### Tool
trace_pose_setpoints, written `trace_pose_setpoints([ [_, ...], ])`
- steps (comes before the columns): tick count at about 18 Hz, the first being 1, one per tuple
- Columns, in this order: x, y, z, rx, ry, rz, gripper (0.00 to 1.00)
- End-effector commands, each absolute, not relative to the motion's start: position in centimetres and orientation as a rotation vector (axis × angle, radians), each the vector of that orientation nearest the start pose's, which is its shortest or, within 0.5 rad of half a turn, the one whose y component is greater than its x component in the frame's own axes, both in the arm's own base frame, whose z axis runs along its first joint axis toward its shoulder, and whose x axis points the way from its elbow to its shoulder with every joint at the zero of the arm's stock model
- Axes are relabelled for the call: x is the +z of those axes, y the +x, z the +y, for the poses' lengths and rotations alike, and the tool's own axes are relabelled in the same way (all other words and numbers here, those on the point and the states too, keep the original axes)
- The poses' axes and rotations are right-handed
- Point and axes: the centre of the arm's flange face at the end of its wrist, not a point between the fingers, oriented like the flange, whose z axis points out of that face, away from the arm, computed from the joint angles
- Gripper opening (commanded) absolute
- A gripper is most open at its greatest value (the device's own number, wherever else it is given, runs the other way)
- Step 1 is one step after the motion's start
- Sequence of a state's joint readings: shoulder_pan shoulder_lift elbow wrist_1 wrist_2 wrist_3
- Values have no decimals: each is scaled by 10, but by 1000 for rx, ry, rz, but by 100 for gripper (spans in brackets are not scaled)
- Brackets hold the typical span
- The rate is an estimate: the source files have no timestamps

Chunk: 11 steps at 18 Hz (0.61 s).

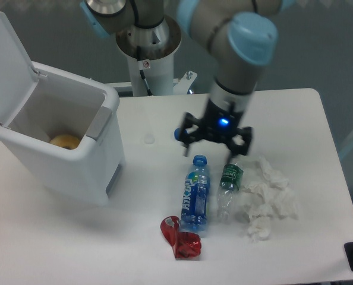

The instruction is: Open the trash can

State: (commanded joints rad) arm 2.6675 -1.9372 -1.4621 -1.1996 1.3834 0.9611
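The trash can (pixel 57 139) stands at the table's left end, lid (pixel 7 65) raised upright — the opening is exposed, a tan round item inside. The gripper (pixel 215 148) hangs well apart to the can's right, over the blue bottle (pixel 194 193) and green bottle (pixel 227 190), fingers spread, holding nothing — the task looks unfinished.

No readable text. Blue bottle (pixel 195 196) label has white lettering, too blurred to make out; green bottle (pixel 229 179) label print illegible too. Small red-white sticker on the robot base column (pixel 145 64), can't read it
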Motion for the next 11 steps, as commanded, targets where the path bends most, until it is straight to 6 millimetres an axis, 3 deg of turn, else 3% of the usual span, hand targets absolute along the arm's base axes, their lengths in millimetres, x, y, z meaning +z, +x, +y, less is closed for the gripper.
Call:
trace_pose_setpoints([
  [4, 344, -544, 419, 155, -2949, 39, 100],
  [7, 327, -555, 414, 225, -3035, 176, 100],
  [11, 316, -562, 407, 237, -3083, 204, 100],
])
